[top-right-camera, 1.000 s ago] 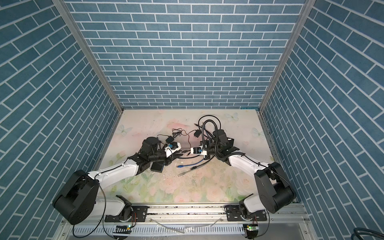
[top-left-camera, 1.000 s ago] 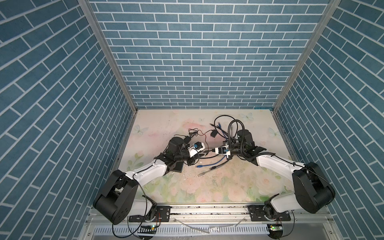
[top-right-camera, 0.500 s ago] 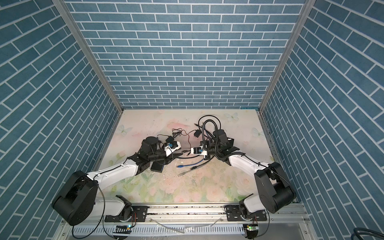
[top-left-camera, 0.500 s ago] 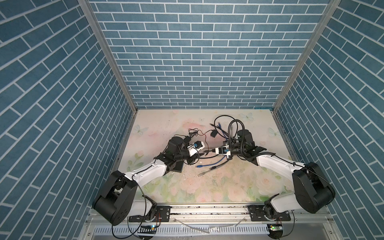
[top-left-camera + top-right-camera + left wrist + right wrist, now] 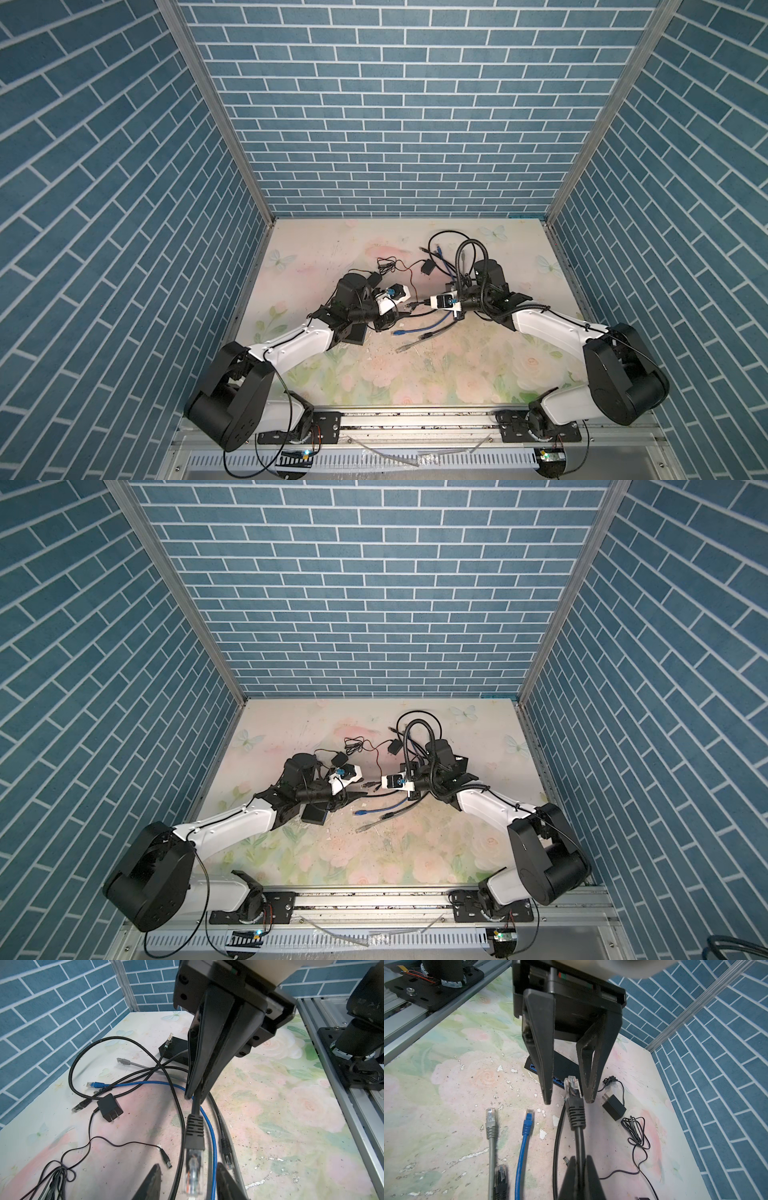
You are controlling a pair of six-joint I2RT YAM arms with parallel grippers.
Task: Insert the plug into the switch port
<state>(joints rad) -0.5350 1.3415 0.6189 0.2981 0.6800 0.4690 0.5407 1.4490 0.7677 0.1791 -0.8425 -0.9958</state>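
Clamping the cable point(image 5: 579, 1142) behind the plug point(image 5: 572, 1086), my right fingers point(image 5: 569, 1180) aim it between my parted left fingers point(image 5: 544, 1064), switch point(image 5: 562, 1068) beyond.

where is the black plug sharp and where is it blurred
Left wrist view: the plug blurs at its clear tip, close to the lens. Right wrist view: the plug is sharp. Both top views: too small to judge.

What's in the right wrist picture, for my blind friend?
The right tool pinches a black network cable, its clear plug poking between the open fingers of the left tool. Behind sits a black switch box with blue ports; a grey cable and a blue cable lie nearby.
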